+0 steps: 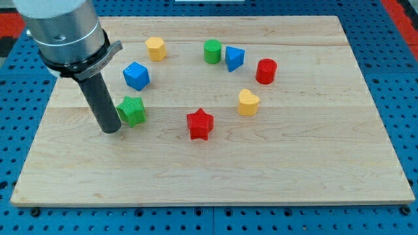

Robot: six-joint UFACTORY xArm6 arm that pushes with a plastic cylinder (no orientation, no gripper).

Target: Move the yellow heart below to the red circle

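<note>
The yellow heart (248, 102) lies right of the board's middle. The red circle (266, 71) stands up and to the right of it, a short gap apart. My tip (111, 128) rests on the board at the view's left, far from both, just left of the green star (132, 110) and nearly touching it.
A red star (200, 124) lies left and below the yellow heart. A blue triangle (234, 58) and a green cylinder (212, 51) stand left of the red circle. A blue cube (136, 76) and a yellow hexagon (155, 48) sit at upper left. The wooden board (313, 170) lies on a blue pegboard.
</note>
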